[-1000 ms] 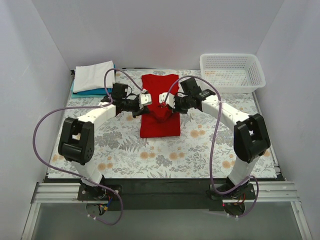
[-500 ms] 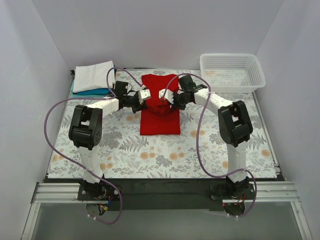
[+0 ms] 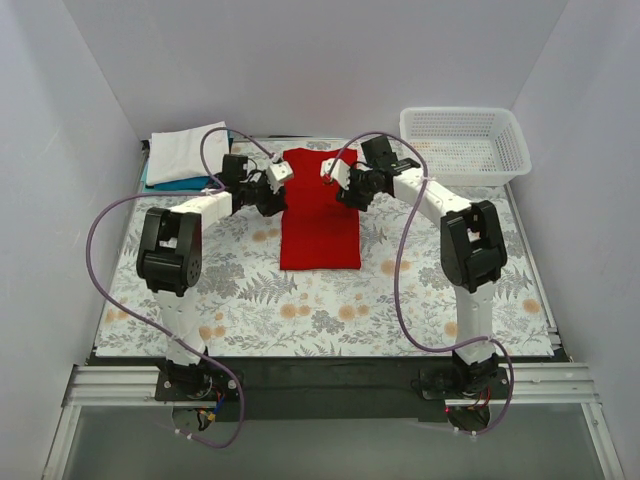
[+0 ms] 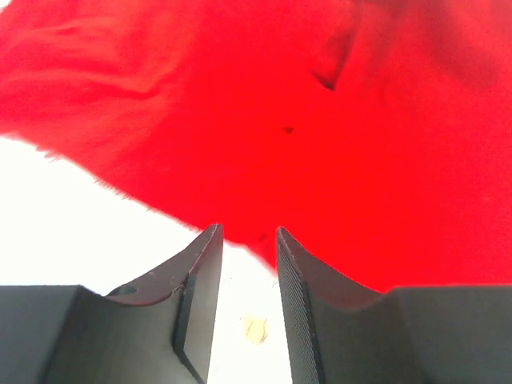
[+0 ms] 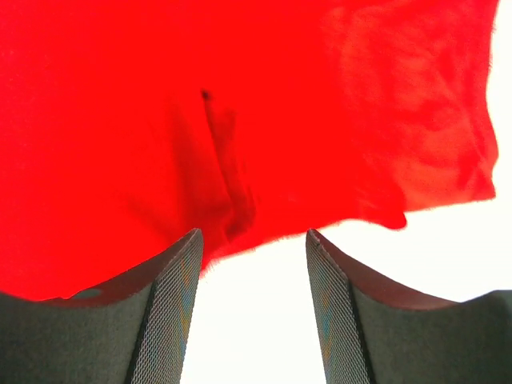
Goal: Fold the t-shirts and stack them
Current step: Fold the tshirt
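Observation:
A red t-shirt (image 3: 320, 215) lies flat as a long folded rectangle in the middle of the floral table cover. My left gripper (image 3: 279, 174) is at its left edge and my right gripper (image 3: 329, 173) is over its right edge, both about midway along. In the left wrist view the left gripper (image 4: 248, 240) is open by a narrow gap, and the red t-shirt (image 4: 320, 120) edge lies just past the tips. The right gripper (image 5: 252, 240) is open wider, and the red t-shirt (image 5: 200, 120) hem lies beyond it. Nothing is between either pair of fingers.
A folded white shirt (image 3: 186, 150) lies on a blue one (image 3: 180, 183) at the far left corner. A white mesh basket (image 3: 465, 143) stands at the far right. White walls close in on three sides of the table.
Both grippers moved a little toward the shirt's far end with red cloth pinched, then opened and let go. The shirt now lies flatter.

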Action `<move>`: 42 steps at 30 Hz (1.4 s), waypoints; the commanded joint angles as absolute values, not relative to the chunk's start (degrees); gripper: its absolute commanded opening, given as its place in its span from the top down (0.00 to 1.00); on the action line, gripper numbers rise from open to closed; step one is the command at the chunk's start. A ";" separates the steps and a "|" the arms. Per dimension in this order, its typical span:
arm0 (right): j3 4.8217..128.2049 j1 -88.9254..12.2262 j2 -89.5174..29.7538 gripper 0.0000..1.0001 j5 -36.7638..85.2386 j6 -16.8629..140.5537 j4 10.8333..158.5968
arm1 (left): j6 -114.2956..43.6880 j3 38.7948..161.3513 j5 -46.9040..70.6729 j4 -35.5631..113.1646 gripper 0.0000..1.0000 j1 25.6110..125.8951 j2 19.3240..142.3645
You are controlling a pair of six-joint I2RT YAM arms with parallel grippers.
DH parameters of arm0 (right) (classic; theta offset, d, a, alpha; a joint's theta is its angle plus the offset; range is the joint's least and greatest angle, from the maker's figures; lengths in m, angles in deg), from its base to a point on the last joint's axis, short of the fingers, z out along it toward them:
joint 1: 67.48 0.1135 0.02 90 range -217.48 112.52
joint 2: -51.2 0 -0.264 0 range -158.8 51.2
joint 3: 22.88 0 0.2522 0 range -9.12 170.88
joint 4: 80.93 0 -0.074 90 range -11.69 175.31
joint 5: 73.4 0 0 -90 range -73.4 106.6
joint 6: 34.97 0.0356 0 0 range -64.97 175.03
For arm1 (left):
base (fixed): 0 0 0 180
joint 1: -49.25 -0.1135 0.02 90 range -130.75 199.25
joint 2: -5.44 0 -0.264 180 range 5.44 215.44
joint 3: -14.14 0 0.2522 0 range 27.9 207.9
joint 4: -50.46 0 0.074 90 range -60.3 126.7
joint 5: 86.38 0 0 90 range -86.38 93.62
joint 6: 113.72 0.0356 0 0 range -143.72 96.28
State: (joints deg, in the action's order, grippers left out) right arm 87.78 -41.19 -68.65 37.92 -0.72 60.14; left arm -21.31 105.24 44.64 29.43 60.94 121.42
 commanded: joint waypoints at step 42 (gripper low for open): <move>56.27 -31.97 -55.41 0.73 36.64 0.45 60.53 | -6.07 75.63 43.18 22.20 0.72 69.03 105.19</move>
State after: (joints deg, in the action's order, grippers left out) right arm 57.93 -32.41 -54.97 39.51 0.31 61.08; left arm -8.87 76.13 45.93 26.30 68.30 103.74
